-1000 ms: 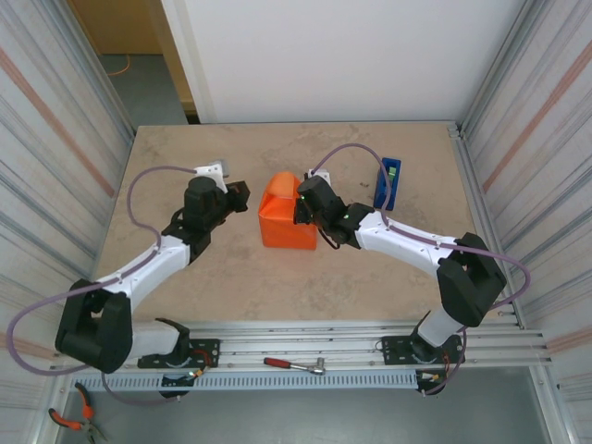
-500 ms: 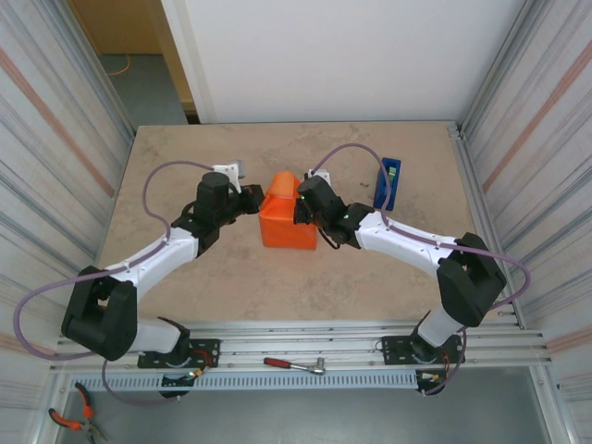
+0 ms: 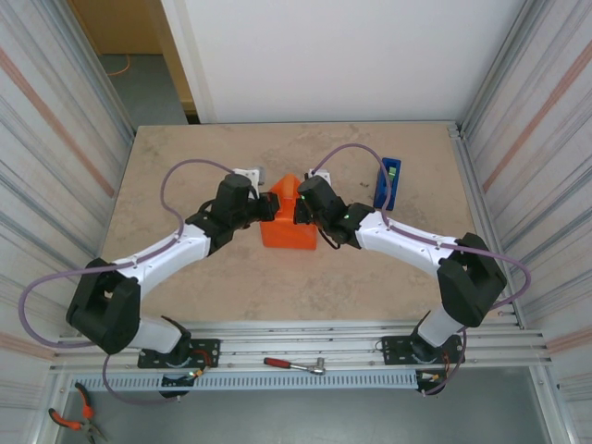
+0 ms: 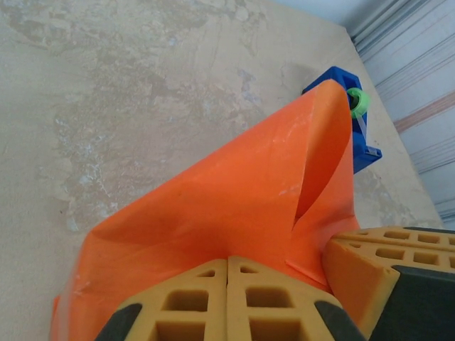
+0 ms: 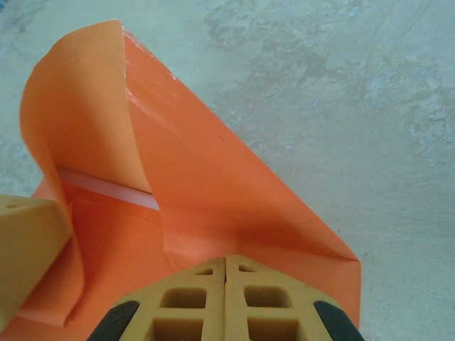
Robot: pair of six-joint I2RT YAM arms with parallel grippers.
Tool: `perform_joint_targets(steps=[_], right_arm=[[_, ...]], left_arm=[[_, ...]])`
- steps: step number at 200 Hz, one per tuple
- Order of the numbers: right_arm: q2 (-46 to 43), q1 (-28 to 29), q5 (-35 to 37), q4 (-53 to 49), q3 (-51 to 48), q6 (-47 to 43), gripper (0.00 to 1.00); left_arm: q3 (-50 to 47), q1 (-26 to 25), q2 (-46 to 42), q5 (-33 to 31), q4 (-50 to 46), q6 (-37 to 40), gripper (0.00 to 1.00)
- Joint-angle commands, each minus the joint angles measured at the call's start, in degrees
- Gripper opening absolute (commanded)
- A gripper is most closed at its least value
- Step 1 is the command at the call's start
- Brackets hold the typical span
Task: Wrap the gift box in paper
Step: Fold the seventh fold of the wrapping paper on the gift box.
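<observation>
The orange paper [image 3: 289,227] stands folded up into a bundle at mid-table, and the gift box is hidden inside it. My left gripper [image 3: 269,205] is shut, its tips [image 4: 227,260] pressed against the paper's [image 4: 234,199] left side with nothing seen between the fingers. From the right, my right gripper [image 3: 302,209] is also shut, tips [image 5: 225,260] pushed into the paper [image 5: 213,192]. A loose flap rises to a point at the far end. A pale tape strip [image 5: 106,187] lies across a fold. Each wrist view shows the other gripper's yellow fingers [image 4: 370,263] [image 5: 28,249] close by.
A blue tape dispenser [image 3: 388,183] with a green roll [image 4: 360,103] stands right of the bundle. A red-handled tool [image 3: 294,364] lies on the front rail and pliers [image 3: 69,421] sit at the bottom left. Corrugated walls flank the table.
My left arm has swung right until its shut gripper meets the paper's left side, and the bundle has narrowed with its flap pushed up. The right arm has held still.
</observation>
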Motion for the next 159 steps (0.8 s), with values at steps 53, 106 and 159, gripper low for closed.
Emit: perform_joint_targets(steps=[53, 106, 159], right_arm=[[0.93, -2.23, -15.34, -7.72, -2.0, 4.42, 0.0], [-3.87, -6.74, -22.31, -4.05, -2.13, 5.23, 0.0], [-6.08, -9.31, -24.15, -3.08, -3.66, 5.02, 0.0]], left_arm=[[1.12, -3.07, 1.8, -4.81, -3.53, -1.03, 0.0], [0.94, -3.41, 1.82, -5.75, -4.07, -1.01, 0.0], [2.81, -4.46, 2.1, -6.95, -5.91, -1.27, 0.0]])
